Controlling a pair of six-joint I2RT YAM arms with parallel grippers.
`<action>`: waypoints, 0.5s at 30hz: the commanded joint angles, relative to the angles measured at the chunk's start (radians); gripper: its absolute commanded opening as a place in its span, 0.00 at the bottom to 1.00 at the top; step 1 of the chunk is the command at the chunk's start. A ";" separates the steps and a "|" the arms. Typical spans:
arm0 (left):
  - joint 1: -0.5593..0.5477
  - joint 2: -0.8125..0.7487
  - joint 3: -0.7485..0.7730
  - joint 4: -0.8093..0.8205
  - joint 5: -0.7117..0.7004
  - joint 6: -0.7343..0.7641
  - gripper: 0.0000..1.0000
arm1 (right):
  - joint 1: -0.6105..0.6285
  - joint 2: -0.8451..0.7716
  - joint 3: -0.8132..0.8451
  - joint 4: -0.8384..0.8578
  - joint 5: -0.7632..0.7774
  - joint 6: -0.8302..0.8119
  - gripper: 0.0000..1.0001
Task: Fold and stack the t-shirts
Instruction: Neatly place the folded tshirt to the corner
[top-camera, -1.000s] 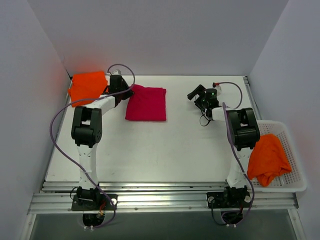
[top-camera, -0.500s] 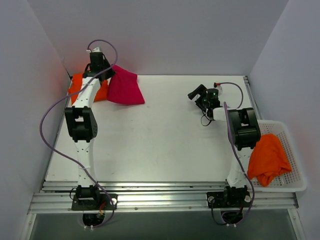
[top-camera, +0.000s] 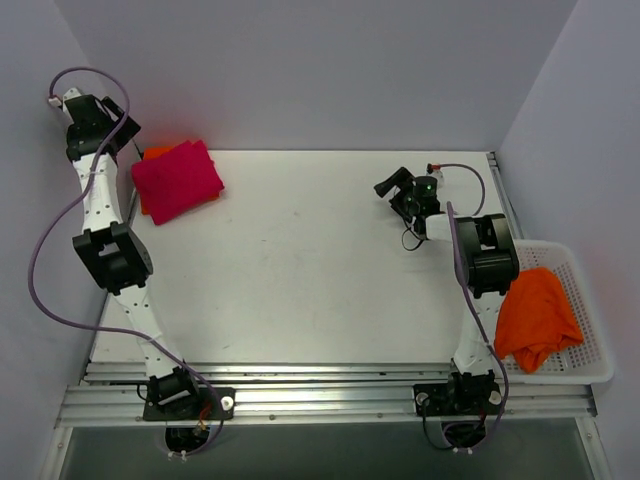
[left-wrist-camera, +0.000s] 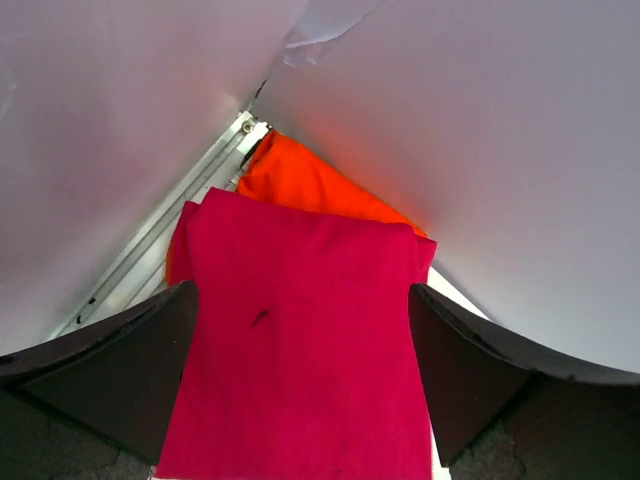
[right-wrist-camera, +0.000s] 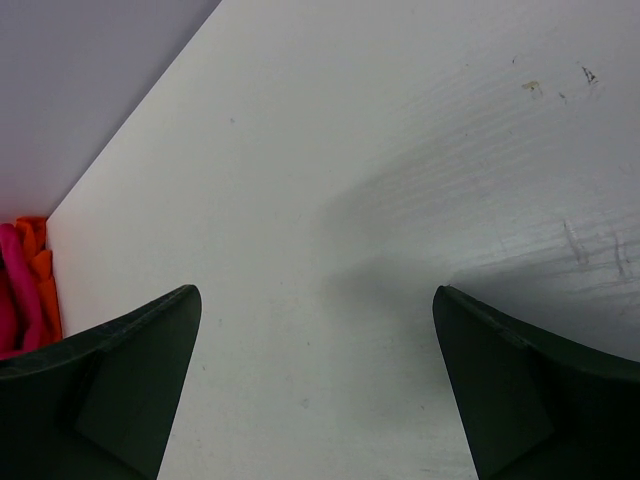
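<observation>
A folded crimson-pink t-shirt (top-camera: 177, 180) (left-wrist-camera: 300, 330) lies on top of a folded orange t-shirt (top-camera: 148, 155) (left-wrist-camera: 300, 180) in the table's back left corner. Only the orange one's edges show from under it. My left gripper (top-camera: 118, 128) (left-wrist-camera: 303, 290) hangs raised above that stack near the left wall. It is open, with its fingers spread apart and nothing between them. My right gripper (top-camera: 392, 186) (right-wrist-camera: 315, 290) is open over bare table at the back right. A crumpled orange t-shirt (top-camera: 535, 318) sits in the basket.
The white mesh basket (top-camera: 598, 370) stands off the table's right edge beside the right arm. Walls close in the table on the left, back and right. A metal rail runs along the near edge.
My left gripper lifted the pink shirt from mid-table, carried it to the back left, laid it on the folded orange shirt, let go and drew back toward the corner. The right arm stayed still.
</observation>
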 joint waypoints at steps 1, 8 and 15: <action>-0.049 0.001 0.050 -0.029 0.026 -0.027 0.94 | 0.001 0.066 -0.023 -0.155 -0.022 0.004 1.00; -0.109 -0.283 -0.203 0.106 -0.028 -0.014 0.94 | 0.004 0.046 -0.038 -0.141 -0.022 -0.001 1.00; -0.290 -0.629 -0.646 0.175 -0.117 -0.024 0.94 | 0.102 -0.067 -0.078 -0.115 0.053 -0.059 1.00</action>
